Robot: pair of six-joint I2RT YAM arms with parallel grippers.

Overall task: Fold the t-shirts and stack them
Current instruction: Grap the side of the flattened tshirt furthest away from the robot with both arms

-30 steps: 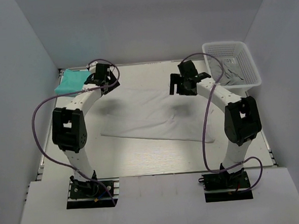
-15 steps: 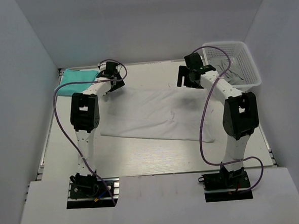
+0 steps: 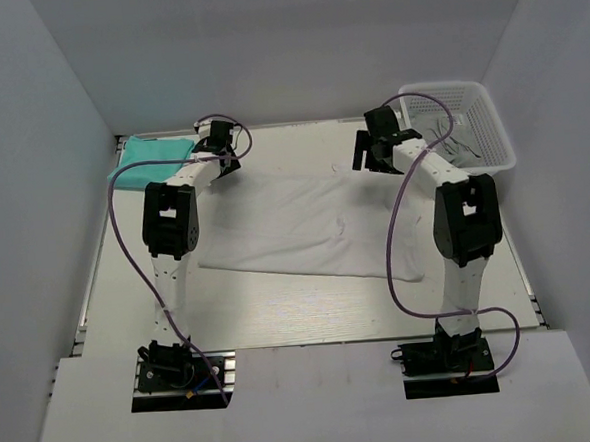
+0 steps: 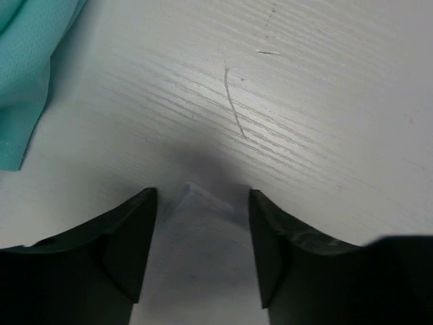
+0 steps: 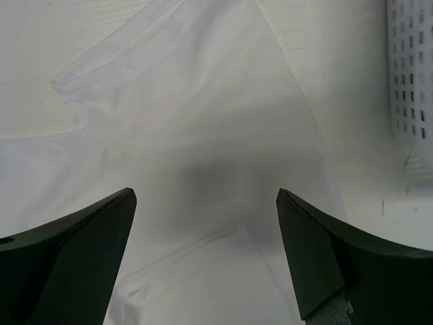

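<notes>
You've 1 teal t-shirt [image 3: 149, 157] seemingly folded at the table's [image 3: 280, 307] far-left corner; the white t-shirt [image 3: 305, 225] lies unfolded, left gripper [image 4: 201, 196] part-open astride its corner, right gripper [image 5: 205, 194] wide.

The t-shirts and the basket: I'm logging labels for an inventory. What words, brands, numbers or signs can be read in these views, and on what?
No text can be read in any view.
White t-shirt and teal t-shirt: plain, no print or tag showing.
Basket and table: no label or mark.
Arm bases: any marking is too small to read.
</notes>
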